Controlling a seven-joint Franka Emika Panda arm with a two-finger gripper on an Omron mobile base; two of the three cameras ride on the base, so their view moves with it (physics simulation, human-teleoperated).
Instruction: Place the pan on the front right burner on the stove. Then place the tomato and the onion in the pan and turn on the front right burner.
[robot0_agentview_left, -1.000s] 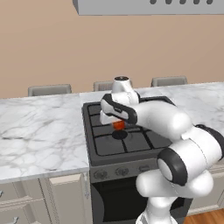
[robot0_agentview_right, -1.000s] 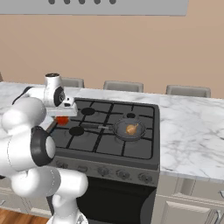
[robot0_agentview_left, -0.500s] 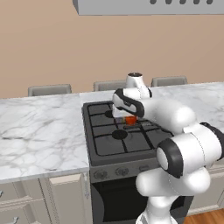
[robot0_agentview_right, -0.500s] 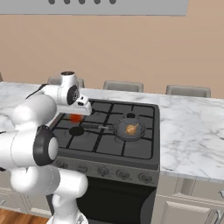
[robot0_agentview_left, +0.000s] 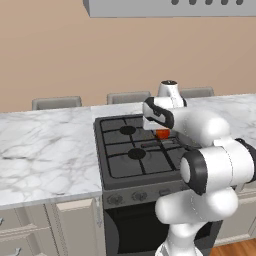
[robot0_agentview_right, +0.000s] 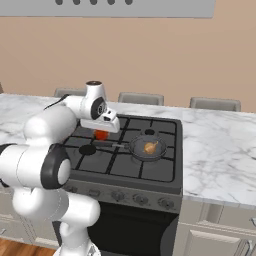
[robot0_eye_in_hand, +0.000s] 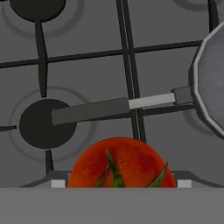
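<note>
The red tomato (robot0_eye_in_hand: 118, 164) sits between my gripper's (robot0_eye_in_hand: 119, 183) fingers, held in the air over the stove (robot0_agentview_right: 150, 172). In the base views the tomato (robot0_agentview_left: 162, 133) (robot0_agentview_right: 101, 134) hangs just under the hand, above the stove's middle. The dark grey pan (robot0_agentview_right: 147, 149) rests over the front right burner, which it hides, with its long handle (robot0_eye_in_hand: 92, 110) pointing left toward me. The tan onion (robot0_agentview_right: 150, 147) lies inside the pan. The pan's rim (robot0_eye_in_hand: 205, 83) is to the right of the tomato in the hand view.
A bare black burner (robot0_eye_in_hand: 41, 122) lies under the handle's end. Knobs (robot0_agentview_right: 117, 196) line the stove's grey front panel. Marble counters (robot0_agentview_left: 45, 150) (robot0_agentview_right: 220, 150) flank the stove, and a range hood (robot0_agentview_left: 170, 7) hangs above.
My arm has swung to the right across the stove with the tomato in its grip, from over the left burners toward the pan. Pan and onion have stayed put.
</note>
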